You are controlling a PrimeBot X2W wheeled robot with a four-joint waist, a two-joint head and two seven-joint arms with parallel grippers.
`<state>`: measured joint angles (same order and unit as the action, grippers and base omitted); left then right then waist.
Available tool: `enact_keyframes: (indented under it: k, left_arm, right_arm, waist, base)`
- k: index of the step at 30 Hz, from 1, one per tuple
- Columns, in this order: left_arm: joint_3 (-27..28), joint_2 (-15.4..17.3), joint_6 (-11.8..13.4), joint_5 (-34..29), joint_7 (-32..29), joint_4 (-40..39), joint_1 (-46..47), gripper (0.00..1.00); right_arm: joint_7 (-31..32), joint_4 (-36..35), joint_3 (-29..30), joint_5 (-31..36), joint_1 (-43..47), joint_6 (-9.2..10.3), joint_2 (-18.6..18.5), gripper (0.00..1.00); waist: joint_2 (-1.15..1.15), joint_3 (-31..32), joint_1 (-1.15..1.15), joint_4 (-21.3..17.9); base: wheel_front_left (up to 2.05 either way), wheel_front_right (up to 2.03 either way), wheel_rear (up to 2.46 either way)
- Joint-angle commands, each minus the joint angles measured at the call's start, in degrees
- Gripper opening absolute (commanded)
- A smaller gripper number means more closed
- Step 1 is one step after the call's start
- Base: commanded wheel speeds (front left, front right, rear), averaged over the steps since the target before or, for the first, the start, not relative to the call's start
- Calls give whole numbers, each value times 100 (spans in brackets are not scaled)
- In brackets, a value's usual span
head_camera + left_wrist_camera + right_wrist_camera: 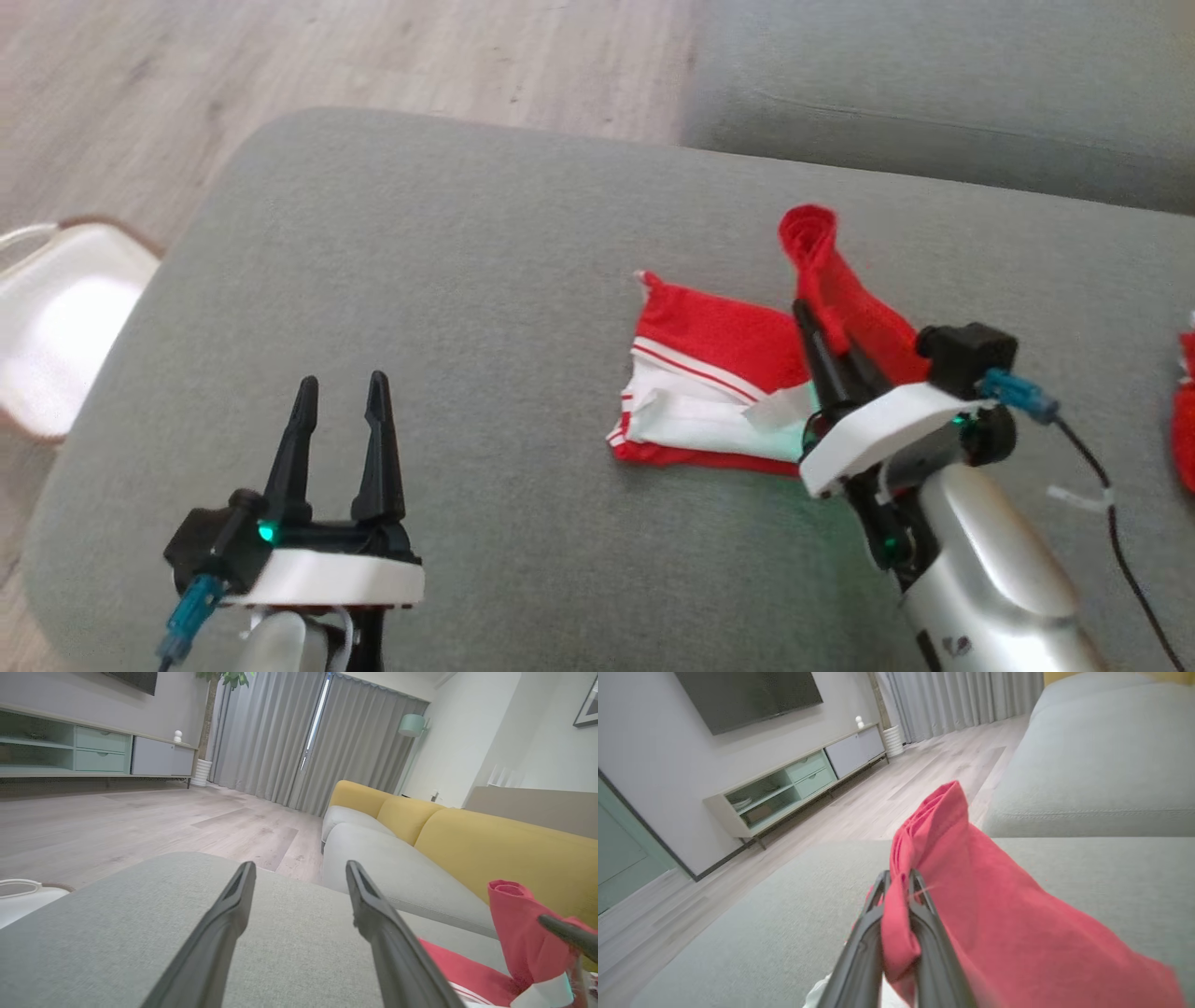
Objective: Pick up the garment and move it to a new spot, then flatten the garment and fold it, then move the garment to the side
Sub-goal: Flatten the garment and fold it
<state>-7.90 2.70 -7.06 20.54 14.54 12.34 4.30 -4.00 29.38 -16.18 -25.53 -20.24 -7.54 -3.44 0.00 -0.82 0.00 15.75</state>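
Your right tool [801, 310] is pinched narrow on a red flap of the garment [719, 331], and the wrist view shows the cloth bunched between both fingers [920, 933], so the hold looks sound. The rest of the garment lies flat on the grey sofa cushion [448, 280], right of its middle and back toward the far edge, white panel and red stripes facing up. The raised flap stands up in a loose roll.

I judge this to be a fold stroke, or the lift that begins one. Carry the flap low and slowly across the flat part, so the roll opens out rather than dropping as a lump. Aim its edge at the left hem, and lower until the cloth rests before you let go (a release from height will probably skew the fold).

Your left tool [342, 383] hangs wide and empty over the near left part of the cushion, well apart from the garment. You could bring it over to pin the near hem, since the base may drag otherwise. Mind the other red cloth [1186, 411] at the cushion's right side.
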Motion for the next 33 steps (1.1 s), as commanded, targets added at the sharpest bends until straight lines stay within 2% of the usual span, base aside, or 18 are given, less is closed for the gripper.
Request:
enact_keyframes:
  k: [1, 9, 20, 21, 22, 29, 33]
  left_arm:
    - [141, 18, 14, -4, 46, -192, 188, 100]
    - [59, 18, 12, 15, 46, -171, 267, 100]
    - [-18, 18, -12, -18, 46, -64, 340, 100]
    - [-30, 18, -12, -13, 46, -52, 338, 100]
    - [-38, 18, -13, -11, 46, -43, 336, 100]
    - [-24, 18, -11, -62, 46, -42, 340, 100]
    - [-12, 18, -5, -39, 46, -127, 355, 100]
  right_arm:
    - [-27, -124, -201, -64, -148, 5, 56, 0]
    - [-243, 543, -512, -398, -388, 5, 56, 0]
    - [-641, 1170, -1318, -995, -694, 5, 56, 0]
    - [-657, 1245, -1388, -1021, -711, 5, 56, 18]
    - [-669, 1333, -1454, -1026, -728, 5, 56, 100]
    - [-756, 957, -2410, -1599, -764, 5, 56, 100]
    - [-943, 1116, -2316, -1458, -956, 5, 56, 100]
  waist:
    - [0, -70, 0, 188]
    - [0, -335, 0, 612]
    - [0, -439, 0, 825]
    - [0, -438, 0, 829]
    - [0, -435, 0, 829]
    - [0, -408, 0, 667]
    - [0, -385, 0, 453]
  base:
    - [0, 0, 0]
    - [0, 0, 0]
    - [0, 0, 0]
    - [0, 0, 0]
    - [0, 0, 0]
    - [0, 0, 0]
    - [0, 0, 0]
